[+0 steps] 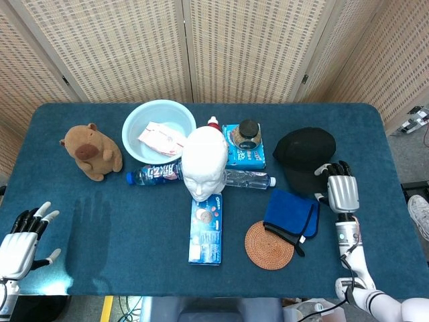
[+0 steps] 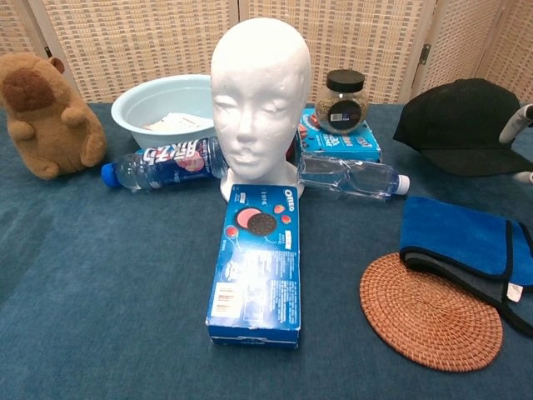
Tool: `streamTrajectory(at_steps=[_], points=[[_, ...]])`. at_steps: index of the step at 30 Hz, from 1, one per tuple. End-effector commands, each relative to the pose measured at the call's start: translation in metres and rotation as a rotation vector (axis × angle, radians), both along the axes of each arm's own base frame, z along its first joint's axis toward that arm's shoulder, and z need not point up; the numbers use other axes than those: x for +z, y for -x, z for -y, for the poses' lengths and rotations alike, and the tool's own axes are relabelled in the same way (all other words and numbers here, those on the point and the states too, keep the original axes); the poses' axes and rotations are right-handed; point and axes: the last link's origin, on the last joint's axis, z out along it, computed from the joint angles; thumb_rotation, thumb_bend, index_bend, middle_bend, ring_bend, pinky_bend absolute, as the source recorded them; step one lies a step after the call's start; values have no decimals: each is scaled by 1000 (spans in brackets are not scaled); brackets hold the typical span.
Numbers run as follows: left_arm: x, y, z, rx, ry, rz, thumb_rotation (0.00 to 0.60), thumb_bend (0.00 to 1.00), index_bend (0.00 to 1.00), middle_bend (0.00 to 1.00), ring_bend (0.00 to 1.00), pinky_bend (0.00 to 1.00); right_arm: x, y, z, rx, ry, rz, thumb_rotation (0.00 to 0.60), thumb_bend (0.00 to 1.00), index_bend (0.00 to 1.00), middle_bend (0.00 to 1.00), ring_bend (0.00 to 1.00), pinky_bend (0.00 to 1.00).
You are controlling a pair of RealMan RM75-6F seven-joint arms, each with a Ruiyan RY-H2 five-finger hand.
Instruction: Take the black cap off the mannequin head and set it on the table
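The white mannequin head [image 1: 204, 163] [image 2: 260, 92] stands bare at the table's middle. The black cap [image 1: 305, 155] [image 2: 462, 125] sits low at the right side of the blue table [image 1: 120, 221], crown up, seemingly resting on the cloth. My right hand [image 1: 340, 191] is at the cap's brim on its right side and holds it; in the chest view only its fingertips [image 2: 518, 125] show at the frame's right edge. My left hand [image 1: 19, 243] hovers at the near left corner, fingers apart, holding nothing.
Around the head lie two water bottles [image 1: 153, 173] [image 1: 247, 179], an Oreo box [image 1: 206, 228], and a jar [image 1: 249, 132] on another box. A pale basin [image 1: 158, 127] and plush capybara [image 1: 90, 151] sit left. A blue cloth [image 1: 290, 211] and woven coaster [image 1: 269, 245] lie near the cap.
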Motion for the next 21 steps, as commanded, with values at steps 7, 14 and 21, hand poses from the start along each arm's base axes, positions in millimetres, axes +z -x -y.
streamTrajectory(at_steps=[7, 14, 21], points=[[-1, -1, -1, -3, 6, -1, 600, 190, 179, 42, 10, 0, 2, -9, 17, -68, -84, -3, 600, 80, 123, 190, 119, 176], [-1, 0, -1, 7, 6, -6, 600, 191, 179, 42, 10, 0, 7, -12, 16, -117, -182, -23, 600, 1, 0, 45, 6, 74], [-1, 1, -2, 6, 9, -5, 600, 191, 179, 42, 10, 0, 12, -9, -4, -137, -209, -31, 600, 0, 0, 2, 0, 45]])
